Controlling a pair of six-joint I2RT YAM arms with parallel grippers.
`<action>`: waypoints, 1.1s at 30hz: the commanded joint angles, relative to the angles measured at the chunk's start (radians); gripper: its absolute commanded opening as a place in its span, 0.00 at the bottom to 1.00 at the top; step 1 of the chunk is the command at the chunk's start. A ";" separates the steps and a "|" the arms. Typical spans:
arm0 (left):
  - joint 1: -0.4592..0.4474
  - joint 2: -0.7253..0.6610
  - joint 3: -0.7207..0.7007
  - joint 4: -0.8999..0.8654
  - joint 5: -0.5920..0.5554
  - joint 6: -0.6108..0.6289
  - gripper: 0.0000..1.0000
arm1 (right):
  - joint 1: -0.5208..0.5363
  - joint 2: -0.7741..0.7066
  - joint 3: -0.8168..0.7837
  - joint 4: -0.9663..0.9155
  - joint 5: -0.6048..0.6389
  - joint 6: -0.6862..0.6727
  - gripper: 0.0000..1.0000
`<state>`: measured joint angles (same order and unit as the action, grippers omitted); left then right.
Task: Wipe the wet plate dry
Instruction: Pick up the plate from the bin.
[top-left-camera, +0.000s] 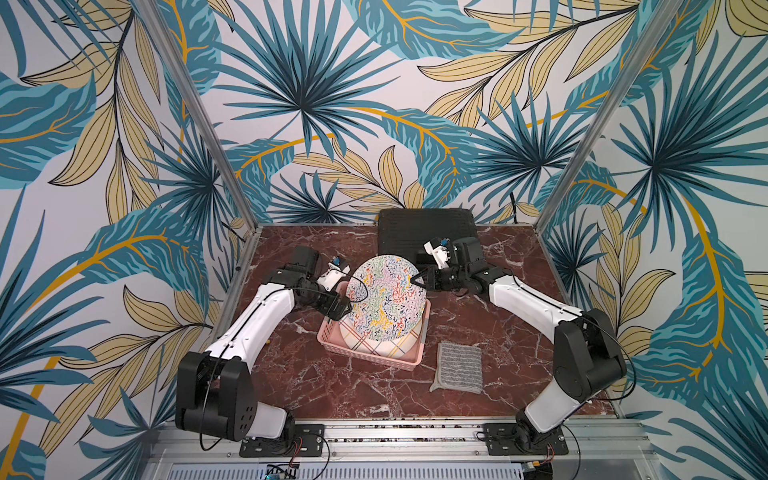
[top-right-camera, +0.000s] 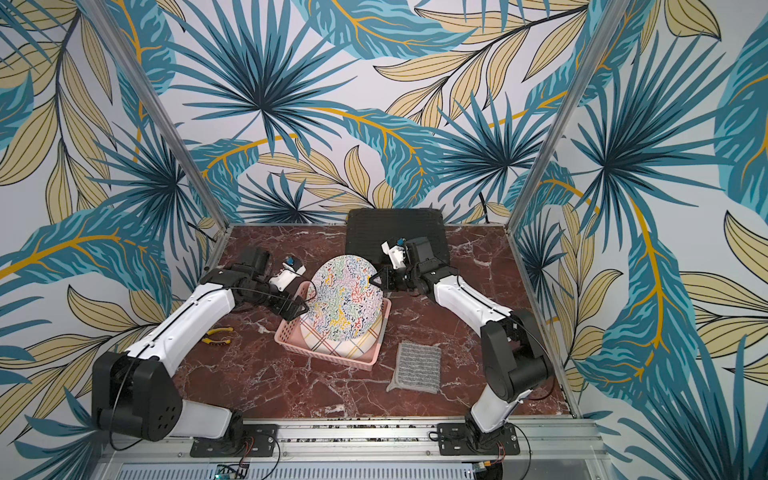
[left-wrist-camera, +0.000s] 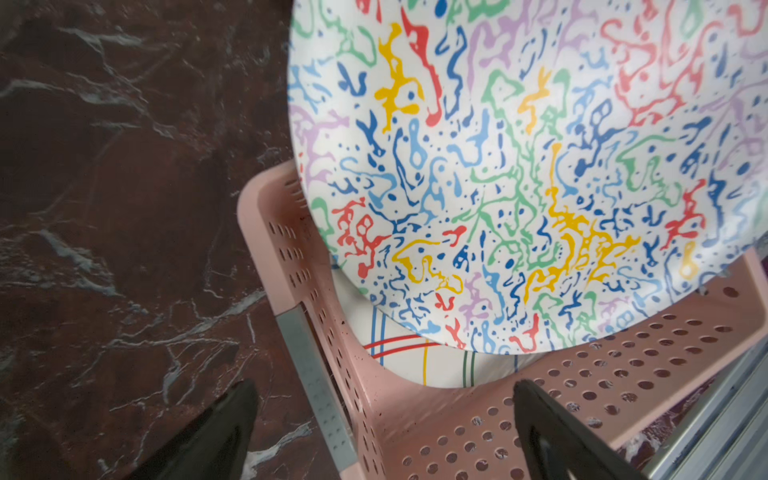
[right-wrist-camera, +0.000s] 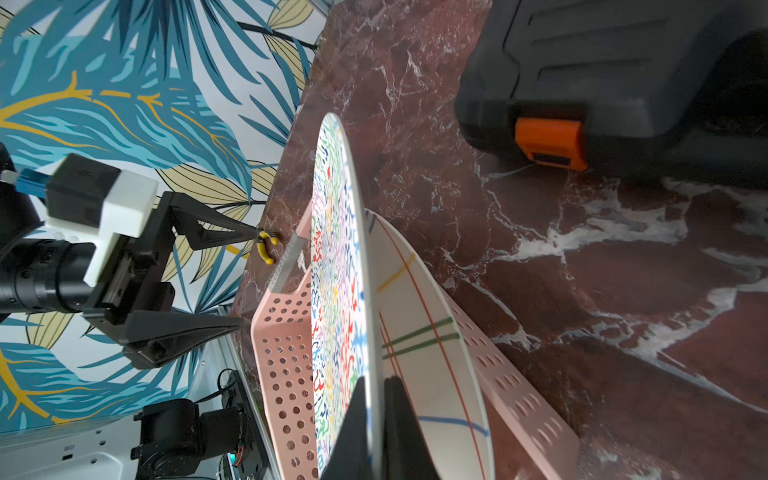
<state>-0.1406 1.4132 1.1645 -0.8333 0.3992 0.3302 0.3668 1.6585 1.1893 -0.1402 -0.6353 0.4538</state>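
Right wrist view: patterned plate (right-wrist-camera: 336, 291), squiggle print, stands on edge in the pink basket (right-wrist-camera: 282, 353), just in front of a tilted plaid plate (right-wrist-camera: 419, 324).

- Right gripper (right-wrist-camera: 376, 399): clamped on the patterned plate's right rim, one finger on each face.
- Left gripper (top-left-camera: 345, 305): jaws spread wide and empty, just beside the plate's left rim, over the basket's left wall.
- Handling (judged): rigid and moderately light. The surface is glossy and presumably wet, so it is slippery. The rim is likely to chip against the plaid plate or the basket. A single rim pinch may let it swing, so take it deep over the lip, with a second hold on the opposite rim.
- Edges: the basket walls hem in the plate's lower edge, so it must rise clear before it can move sideways.
- Room: the grey cloth (top-left-camera: 459, 365) lies flat on the marble table (top-left-camera: 332, 386), right of the basket's near end and well apart from both grippers.
  - A black case (top-left-camera: 424, 228) crowds the far side behind the right arm.
  - Yellow pliers (top-right-camera: 216, 336) lie to the left.
  - The near centre of the table is open.
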 joint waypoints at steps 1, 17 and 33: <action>0.065 -0.024 0.068 -0.072 0.170 0.008 1.00 | -0.003 -0.060 0.031 0.033 -0.062 0.038 0.00; 0.116 0.063 0.187 -0.342 0.581 0.167 1.00 | -0.055 -0.141 -0.106 0.309 -0.321 0.162 0.00; 0.117 0.075 0.201 -0.367 0.694 0.177 0.82 | -0.048 -0.110 -0.115 0.382 -0.358 0.195 0.00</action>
<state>-0.0246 1.4815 1.3396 -1.1595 1.0039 0.4702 0.3103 1.5394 1.0908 0.1627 -0.9516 0.6193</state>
